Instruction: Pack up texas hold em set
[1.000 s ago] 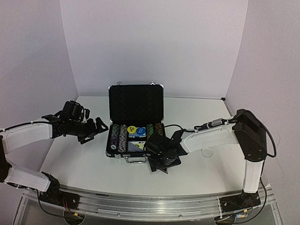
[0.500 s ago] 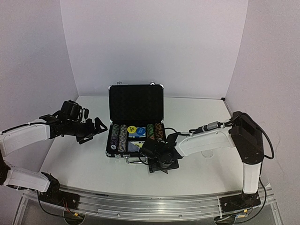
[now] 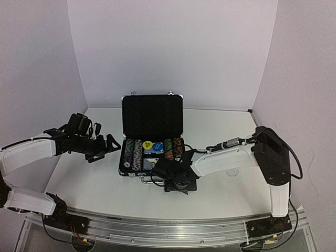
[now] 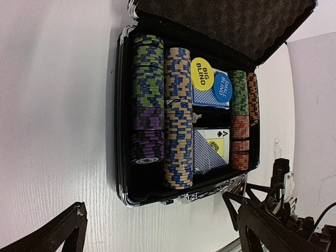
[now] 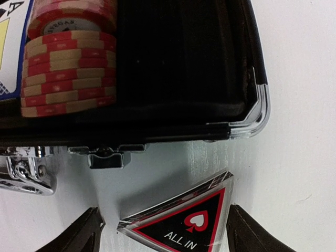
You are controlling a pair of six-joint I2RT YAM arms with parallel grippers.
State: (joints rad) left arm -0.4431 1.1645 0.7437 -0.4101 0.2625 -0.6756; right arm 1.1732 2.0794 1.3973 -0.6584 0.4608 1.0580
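The black silver-edged briefcase (image 3: 152,116) lies open at the table's middle, lid upright. Rows of striped poker chips (image 4: 177,115) fill it, with blue card decks (image 4: 210,149) and a yellow disc (image 4: 202,73) and blue disc (image 4: 222,87) on top. A dark triangular "ALL IN" marker (image 5: 184,220) lies flat on the table just in front of the case's front right corner (image 5: 257,110). My right gripper (image 5: 163,231) is low over it, open, one finger on each side. My left gripper (image 3: 109,143) hovers wide open left of the case, holding nothing.
A clear disc (image 3: 231,170) lies on the table right of the case, beneath my right forearm. The case's front latch (image 5: 107,155) and handle (image 5: 26,173) project toward the marker. White walls close in the table at back and sides.
My right gripper has stayed low in front of the case, and its jaws have narrowed around the marker. The left arm has barely moved.
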